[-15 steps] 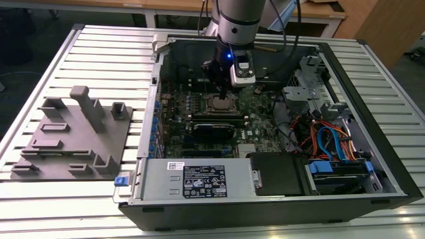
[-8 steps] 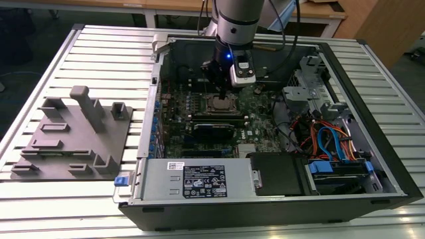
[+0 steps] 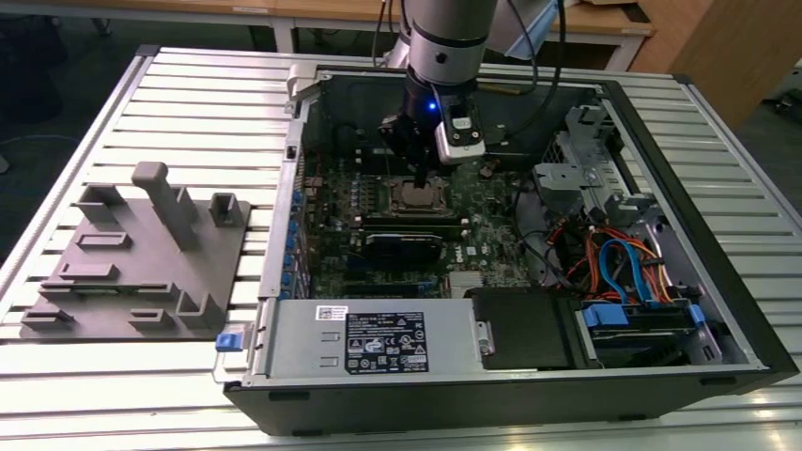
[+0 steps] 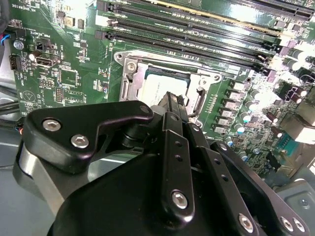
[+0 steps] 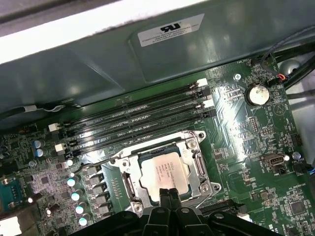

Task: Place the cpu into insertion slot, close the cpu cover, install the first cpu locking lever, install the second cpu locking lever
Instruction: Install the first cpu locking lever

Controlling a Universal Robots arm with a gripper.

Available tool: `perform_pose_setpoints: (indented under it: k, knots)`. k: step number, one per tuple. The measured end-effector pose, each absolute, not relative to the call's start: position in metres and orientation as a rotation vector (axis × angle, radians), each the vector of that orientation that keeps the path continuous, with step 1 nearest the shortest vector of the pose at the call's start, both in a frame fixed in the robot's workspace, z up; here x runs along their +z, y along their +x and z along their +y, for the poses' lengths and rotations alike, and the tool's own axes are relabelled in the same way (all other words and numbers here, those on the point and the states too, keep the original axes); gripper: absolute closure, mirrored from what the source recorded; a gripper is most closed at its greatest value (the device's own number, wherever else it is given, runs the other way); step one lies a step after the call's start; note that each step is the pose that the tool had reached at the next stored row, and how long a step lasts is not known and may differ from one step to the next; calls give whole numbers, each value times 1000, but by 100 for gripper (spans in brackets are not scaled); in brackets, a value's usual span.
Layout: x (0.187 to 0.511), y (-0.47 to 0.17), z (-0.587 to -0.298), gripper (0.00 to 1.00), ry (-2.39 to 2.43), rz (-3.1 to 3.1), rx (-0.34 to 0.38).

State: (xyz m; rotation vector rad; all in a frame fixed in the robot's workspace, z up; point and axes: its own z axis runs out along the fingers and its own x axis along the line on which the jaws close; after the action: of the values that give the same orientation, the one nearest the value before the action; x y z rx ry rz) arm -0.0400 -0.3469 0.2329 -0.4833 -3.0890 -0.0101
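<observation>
We saw an open computer case (image 3: 501, 406) on a slatted table (image 3: 201, 94), a grey fixture plate (image 3: 131, 272) beside it at the exterior view's left. Inside lay a power supply (image 3: 300, 343), blue cables (image 3: 623, 263), black memory slots (image 5: 138, 118) and a coin battery (image 5: 257, 93).

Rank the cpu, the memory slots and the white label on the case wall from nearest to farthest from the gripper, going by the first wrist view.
1. The cpu, directly at the shut tips of the gripper.
2. The memory slots, long black rows just past the cpu.
3. The white label, on the case wall beyond those slots.
</observation>
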Motion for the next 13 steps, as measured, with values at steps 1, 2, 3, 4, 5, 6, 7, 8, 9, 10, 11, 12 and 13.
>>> perform_pose_setpoints:
  k: [1, 2, 3, 4, 5, 6, 7, 8, 9, 10, 11, 12, 13]
  knots:
    - [233, -40, -347, 90, -483, -3089, -10]
    - [233, -40, -347, 90, -483, -3089, -10]
    - [233, -40, -347, 90, -483, -3089, -10]
    - [233, -40, -347, 90, -483, -3089, -10]
    - [233, -40, -347, 90, -482, -3089, -10]
    - [233, -40, -347, 90, -479, -3090, -10]
    - [233, -40, -347, 90, -470, -3091, -10]
    - [233, -40, -347, 90, -455, -3093, -10]
    - [233, -40, -347, 90, -437, -3096, -10]
    - [233, -40, -347, 90, -419, -3098, -10]
    - [233, -40, -347, 90, -400, -3101, -10]
    - [233, -40, -347, 90, -382, -3103, -9]
    - [233, -40, -347, 90, -363, -3105, -9]
